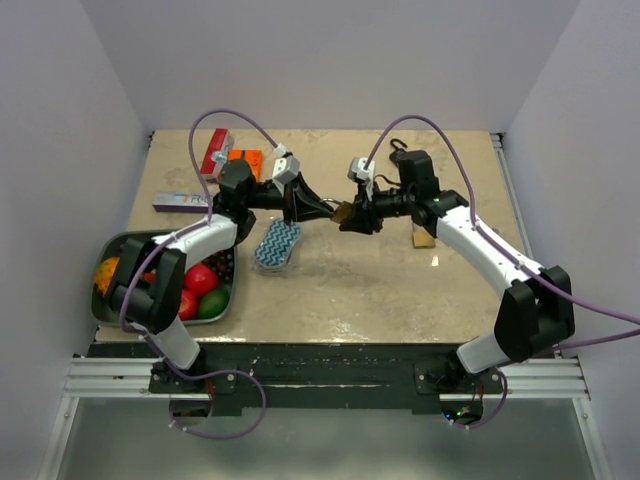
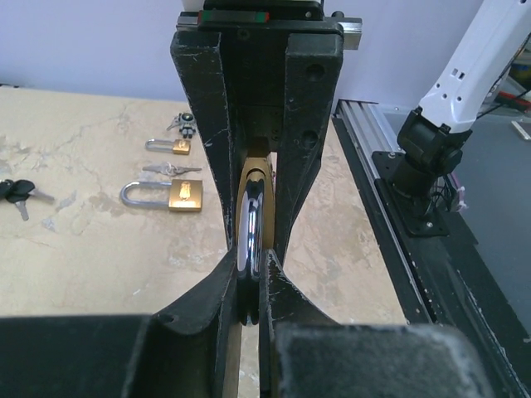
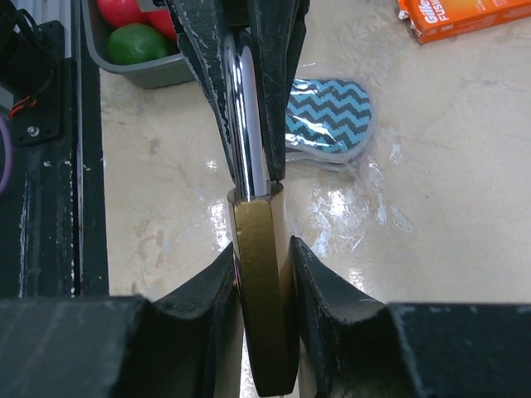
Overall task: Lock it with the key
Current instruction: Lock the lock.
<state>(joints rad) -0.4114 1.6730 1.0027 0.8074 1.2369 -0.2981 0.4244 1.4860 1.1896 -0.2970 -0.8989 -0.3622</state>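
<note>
The padlock [image 1: 343,212] is held above the desk [image 1: 380,290], between 2 arms. The left tool [image 2: 249,278] pinches the chrome shackle [image 2: 250,215]; the right tool [image 3: 264,265] clamps the brass body [image 3: 261,319]. Judged heavy, rigid, smooth metal, liable to slip. Grip the body's flat faces, leaving the keyway free.

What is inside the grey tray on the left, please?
Red fruit, a green one, an orange one and something dark. The left arm covers the tray's middle, so the rest is hidden.

Brass padlock [image 3: 261,319] aloft, edge-on: chrome shackle [image 3: 246,124] in left tool [image 2: 249,286], body in right tool [image 3: 264,259].
</note>
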